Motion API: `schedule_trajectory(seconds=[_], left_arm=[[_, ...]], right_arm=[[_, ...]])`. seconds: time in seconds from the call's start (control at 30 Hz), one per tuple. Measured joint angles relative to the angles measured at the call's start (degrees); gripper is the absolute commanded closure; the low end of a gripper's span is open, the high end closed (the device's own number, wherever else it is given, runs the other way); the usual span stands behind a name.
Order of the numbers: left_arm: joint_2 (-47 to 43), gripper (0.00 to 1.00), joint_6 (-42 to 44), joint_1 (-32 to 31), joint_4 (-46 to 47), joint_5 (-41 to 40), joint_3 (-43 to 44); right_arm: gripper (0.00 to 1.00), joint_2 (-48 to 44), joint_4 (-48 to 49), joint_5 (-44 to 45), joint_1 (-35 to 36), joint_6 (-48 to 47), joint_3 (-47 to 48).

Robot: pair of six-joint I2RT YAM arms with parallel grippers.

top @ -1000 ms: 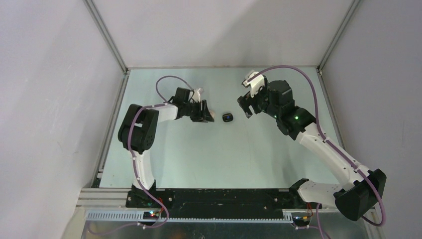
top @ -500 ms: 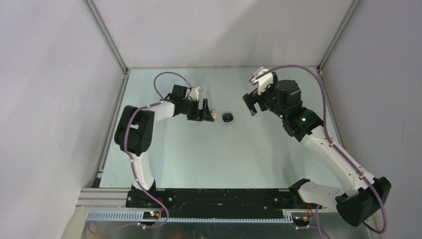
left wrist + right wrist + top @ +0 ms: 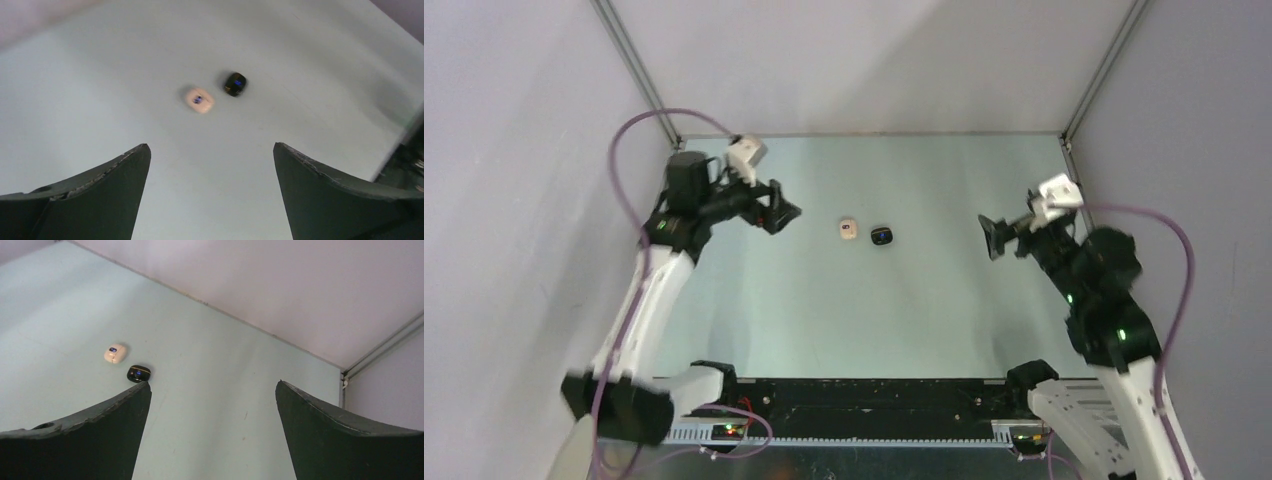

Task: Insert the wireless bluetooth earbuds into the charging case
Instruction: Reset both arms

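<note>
Charging case [image 3: 848,229] lies mid-bench [image 3: 824,320], looks closed, contents not visible. Black rounded piece [image 3: 881,237] just right of it, not touching. Left hand [image 3: 781,214] spread wide, empty, left of case. Right hand [image 3: 994,237] spread wide, empty, well right.

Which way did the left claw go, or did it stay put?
Yes, it moved. The left gripper pulled back to the left, away from the beige case, which lies where it was; a second ago they nearly touched.
</note>
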Motion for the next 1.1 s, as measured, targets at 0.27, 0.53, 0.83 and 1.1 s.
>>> schedule_trajectory(seconds=[0.27,0.53,0.83,1.1], left_arm=[[-35.7,0.01,5.6,3.3,0.2,-15.0,-12.0],[-50.0,0.01,7.4,4.0,-3.2,-25.2,-21.9],[-54.1,0.01,3.4,5.1,-1.7,-37.1,-27.1],[-55.0,0.01,2.2,5.2,0.5,-41.3,-27.8]], right_arm=[[0.01,-16.0,0.9,1.1,1.0,5.6,-8.6],[0.01,-17.7,1.0,2.6,1.0,8.5,-18.4],[0.01,-17.9,3.5,7.1,0.7,8.7,-19.1],[0.01,-18.4,5.3,12.2,-0.2,8.7,-19.4]])
